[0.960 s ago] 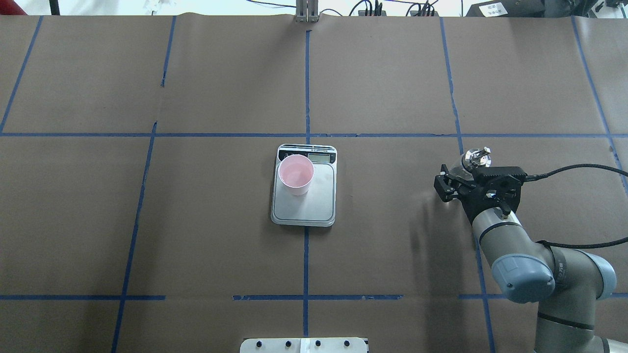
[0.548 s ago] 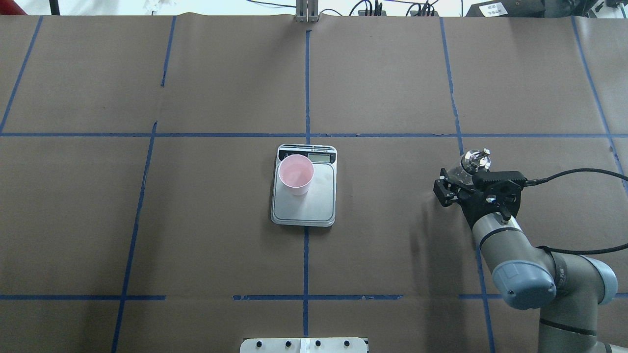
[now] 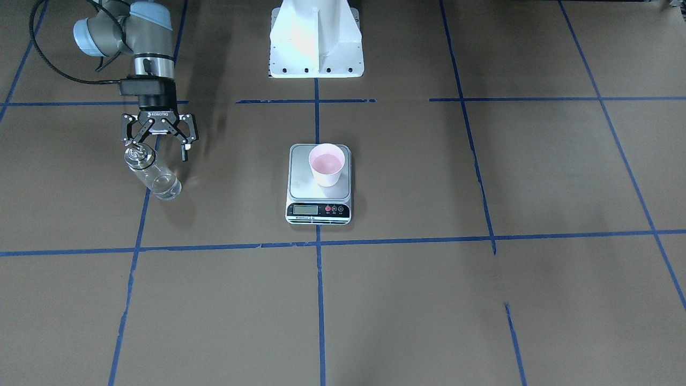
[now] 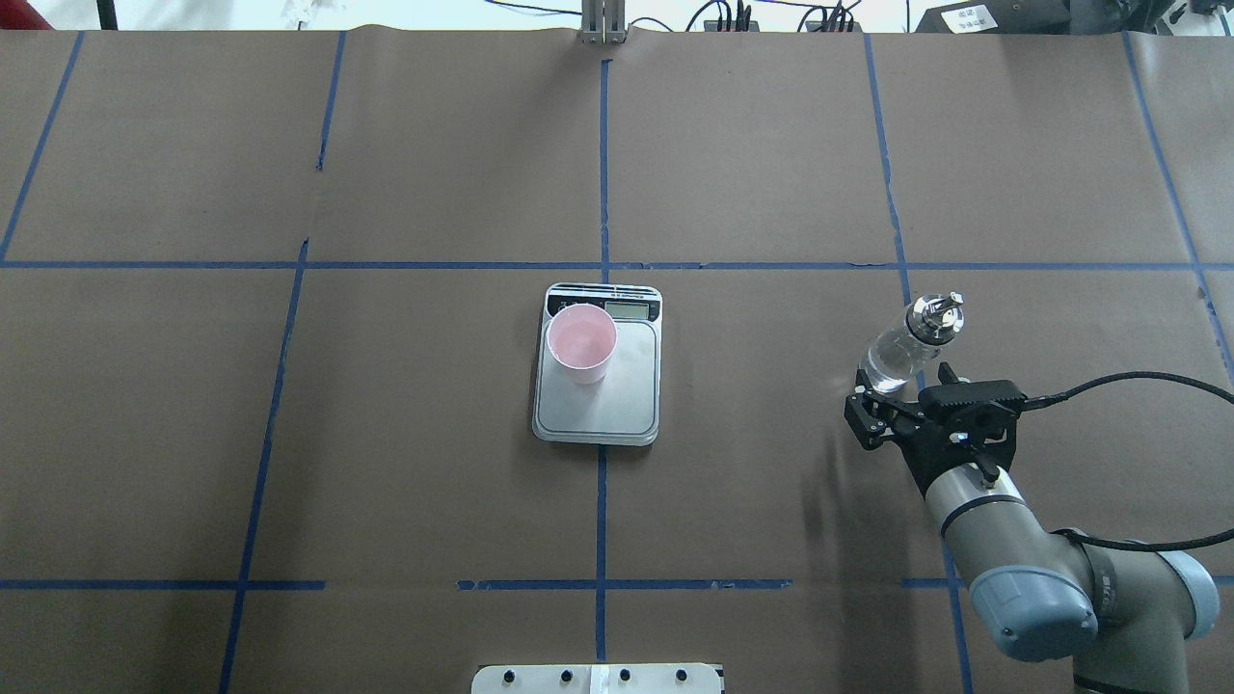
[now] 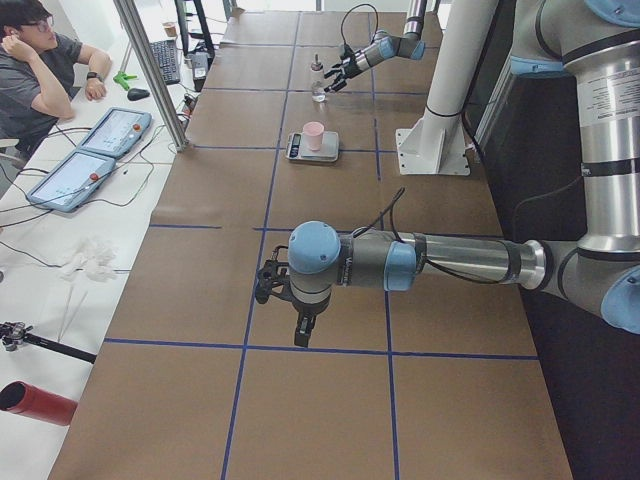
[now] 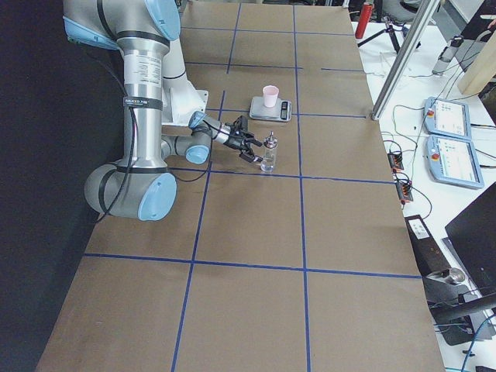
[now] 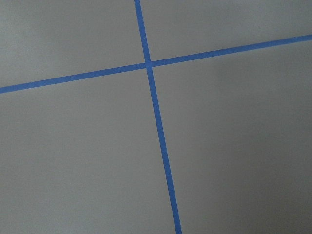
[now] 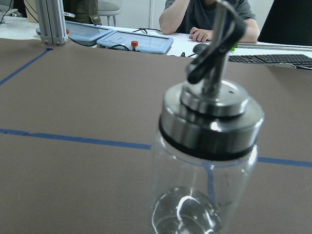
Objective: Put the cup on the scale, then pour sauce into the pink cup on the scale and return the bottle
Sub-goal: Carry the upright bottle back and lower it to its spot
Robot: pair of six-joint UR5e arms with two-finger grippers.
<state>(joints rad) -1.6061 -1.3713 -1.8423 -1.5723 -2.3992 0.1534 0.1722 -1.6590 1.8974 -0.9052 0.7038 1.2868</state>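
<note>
The pink cup (image 4: 581,342) stands upright on the silver scale (image 4: 598,413), at the platform's far left near the display; it also shows in the front view (image 3: 327,163). The clear glass bottle (image 4: 901,347) with its silver spout cap stands upright on the table at the right, on a blue tape line. It fills the right wrist view (image 8: 209,146), with a little clear liquid at its bottom. My right gripper (image 4: 901,405) is open and empty, just on the robot's side of the bottle, apart from it. My left gripper (image 5: 275,285) shows only in the left side view; it is open and empty.
Blue tape lines grid the brown table. The white robot base (image 3: 316,37) stands at the near edge. An operator (image 5: 40,60) sits beyond the far edge with tablets (image 5: 90,160). A metal post (image 4: 603,24) stands at the far edge.
My right gripper has drawn back toward the robot, off the bottle. The bottle stays standing in place. The cup and scale have not moved.
</note>
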